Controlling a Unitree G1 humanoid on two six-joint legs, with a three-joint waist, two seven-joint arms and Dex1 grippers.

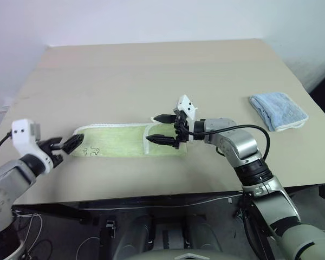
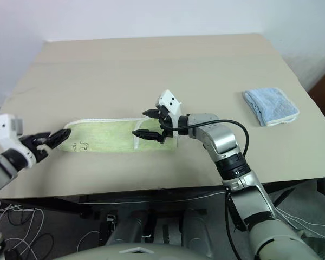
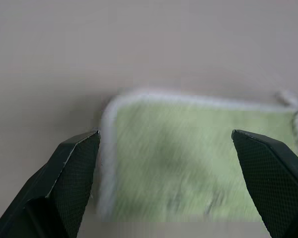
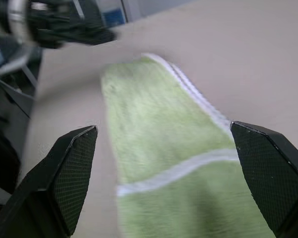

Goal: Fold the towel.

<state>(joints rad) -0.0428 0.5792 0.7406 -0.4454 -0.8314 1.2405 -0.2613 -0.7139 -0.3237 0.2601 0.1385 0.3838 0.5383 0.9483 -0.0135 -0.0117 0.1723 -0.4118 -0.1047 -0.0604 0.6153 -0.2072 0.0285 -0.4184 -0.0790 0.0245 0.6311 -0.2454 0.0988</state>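
On the beige table, the towel lies as a long folded strip. The right gripper hovers over its right end, released wide; the left gripper, seemingly just off its left end, also gapes.

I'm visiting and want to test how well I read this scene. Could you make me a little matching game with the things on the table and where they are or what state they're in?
Things:
1. green towel
2. blue cloth
3. left gripper
4. right gripper

Descriptions:
A. folded small, lying alone near the table's right edge
B. fingers open, at the towel's left end
C. fingers open, above the towel's folded-over right end
D. a long narrow strip near the table's front edge

Pairs: 1-D, 2-A, 3-B, 4-C
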